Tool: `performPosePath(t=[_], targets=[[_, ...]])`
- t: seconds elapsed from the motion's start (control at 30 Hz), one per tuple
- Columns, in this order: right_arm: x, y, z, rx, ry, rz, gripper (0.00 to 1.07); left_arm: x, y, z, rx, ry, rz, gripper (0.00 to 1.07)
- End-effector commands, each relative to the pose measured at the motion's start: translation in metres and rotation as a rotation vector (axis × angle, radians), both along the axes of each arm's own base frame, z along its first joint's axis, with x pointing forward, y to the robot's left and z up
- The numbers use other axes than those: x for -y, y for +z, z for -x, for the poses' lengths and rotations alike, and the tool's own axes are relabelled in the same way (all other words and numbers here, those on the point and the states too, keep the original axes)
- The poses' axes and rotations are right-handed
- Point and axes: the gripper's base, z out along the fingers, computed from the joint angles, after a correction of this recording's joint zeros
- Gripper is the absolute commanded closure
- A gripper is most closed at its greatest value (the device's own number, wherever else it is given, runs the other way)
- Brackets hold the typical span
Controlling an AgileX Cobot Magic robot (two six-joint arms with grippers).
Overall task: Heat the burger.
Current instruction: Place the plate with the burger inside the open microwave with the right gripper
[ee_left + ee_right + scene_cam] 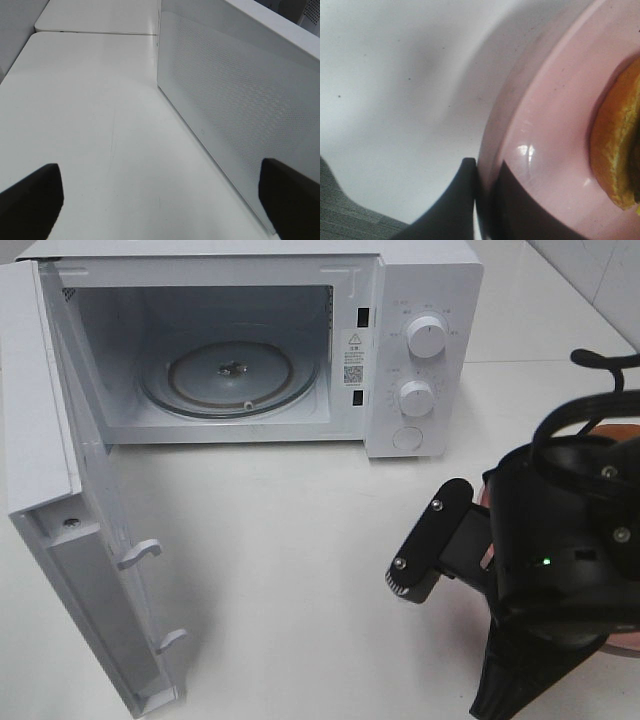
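Observation:
The burger (620, 150) shows mainly in the right wrist view, as an orange-brown bun edge on the pink plate (555, 130). My right gripper (482, 175) is shut on the plate's rim, with one dark finger (462, 200) outside the rim and the other on the plate's face. In the exterior high view the right gripper (432, 540) and its arm cover most of the burger, and only slivers of the plate (625, 643) show. The microwave (420, 340) stands at the back with its door (60, 490) wide open and its glass turntable (230, 375) bare. My left gripper (160, 205) is open and empty beside the door's outer face (240, 100).
The open door sticks out toward the front left of the white table (300, 570). Two knobs (427, 338) and a button are on the microwave's right panel. A table seam (95, 32) runs behind the left arm's area.

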Motion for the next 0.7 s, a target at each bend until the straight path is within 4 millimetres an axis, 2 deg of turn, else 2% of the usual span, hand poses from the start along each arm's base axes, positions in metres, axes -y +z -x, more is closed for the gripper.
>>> performPosePath(t=[0.03,0.33,0.7], targets=[[-0.005,0.005,0.008,0.026,0.094,0.065,1.07,0.000,0.000,0.002,0.027,0.001,0.000,0.09],[-0.022,0.005,0.029,0.018,0.246,0.076,1.07,0.000,0.000,0.002,0.027,0.001,0.000,0.09],[-0.033,0.005,0.045,0.010,0.382,0.088,1.07,0.000,0.000,0.002,0.027,0.001,0.000,0.09]])
